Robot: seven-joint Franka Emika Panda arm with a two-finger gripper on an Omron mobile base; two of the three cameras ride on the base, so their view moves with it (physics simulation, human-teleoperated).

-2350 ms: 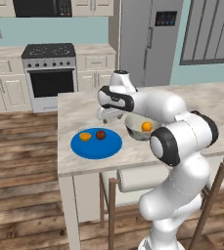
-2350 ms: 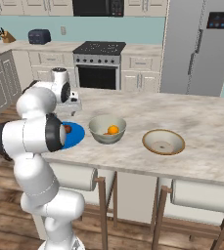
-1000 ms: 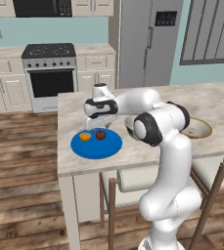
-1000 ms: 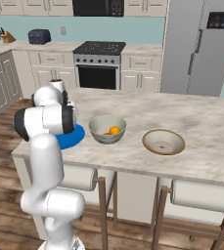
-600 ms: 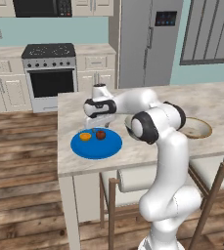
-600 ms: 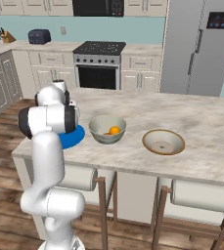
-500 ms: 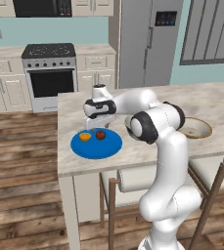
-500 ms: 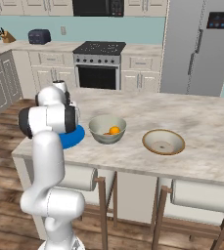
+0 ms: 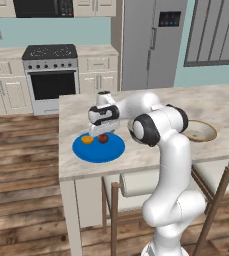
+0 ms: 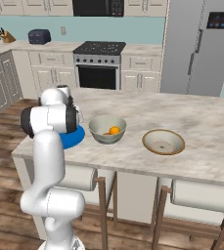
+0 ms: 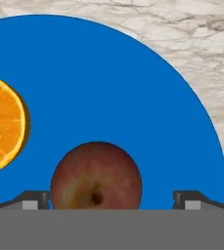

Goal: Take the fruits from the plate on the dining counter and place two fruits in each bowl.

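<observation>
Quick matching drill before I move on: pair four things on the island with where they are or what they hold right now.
Things:
1. dark red fruit
2. grey-green bowl
3. tan-rimmed bowl
4. claw

States:
A. holds no fruit
B. open, fingers either side of a fruit
C. lies on the blue plate
D. holds two fruits

Pairs: 1-C, 2-D, 3-A, 4-B

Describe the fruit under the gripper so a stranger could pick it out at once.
Find the beige marbled island counter, then the blue plate near its end. Two fruits lie on it; yours is the dark red-brown one, below the gripper, not the bright orange one beside it.
</observation>
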